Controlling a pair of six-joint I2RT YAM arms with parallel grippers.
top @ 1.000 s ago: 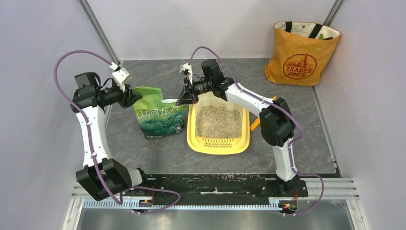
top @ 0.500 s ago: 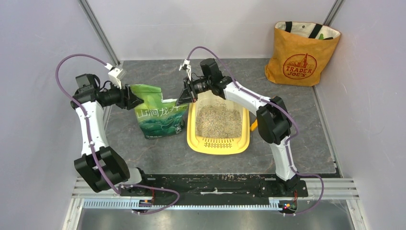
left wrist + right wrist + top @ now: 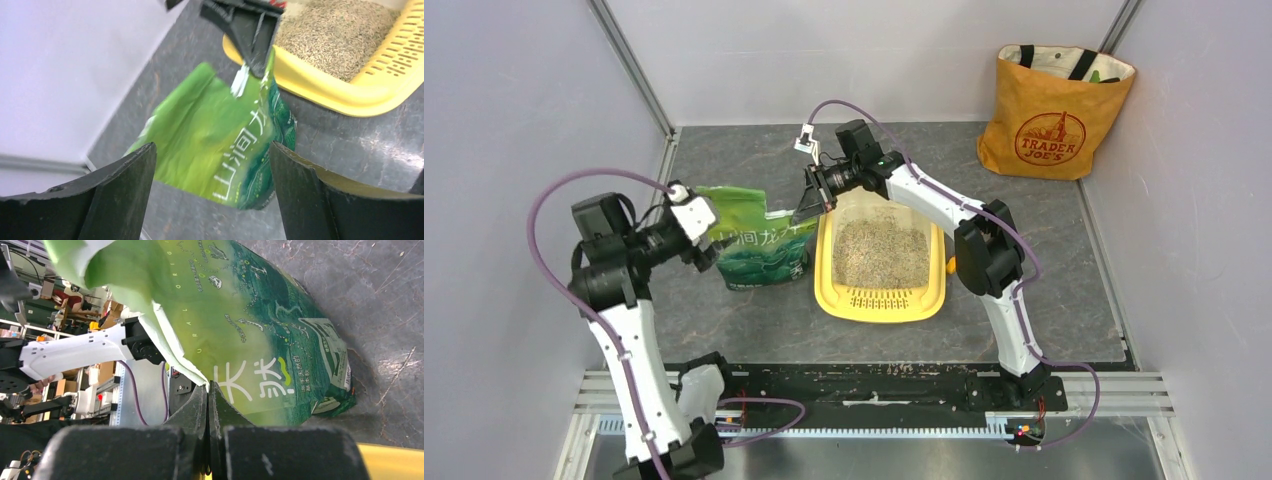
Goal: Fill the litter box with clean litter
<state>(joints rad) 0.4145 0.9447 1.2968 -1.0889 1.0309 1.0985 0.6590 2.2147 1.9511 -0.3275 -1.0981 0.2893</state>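
Sitting near the middle of the grey table top [image 3: 1074, 290], the litter box [image 3: 879, 314] is a yellow plastic tray with rounded corners and a wide rim. Its long axis runs from the near edge of the table toward the far edge. The slotted grate [image 3: 879, 297] is at the near end, facing the robot. Grey-beige clean litter [image 3: 882, 250] covers the floor behind the grate in a fairly even, speckled layer. The far end of the box is partly hidden by the right arm [image 3: 934, 205].

Just beside the box's left rim stands the green printed bag [image 3: 759, 250], crinkled, its top corner reaching toward the box. The right gripper [image 3: 812, 203] is clamped on that upper corner. In the right wrist view its two fingers [image 3: 190, 410] are pressed together with the pale edge of the film caught between them. The left gripper [image 3: 707, 243] is at the bag's left side with its jaws spread wide. In the left wrist view the bag lies between and beyond them, and neither jaw is seen pressing on it.

An orange tote bag [image 3: 1054, 110] stands in the far right corner, well apart from the box.
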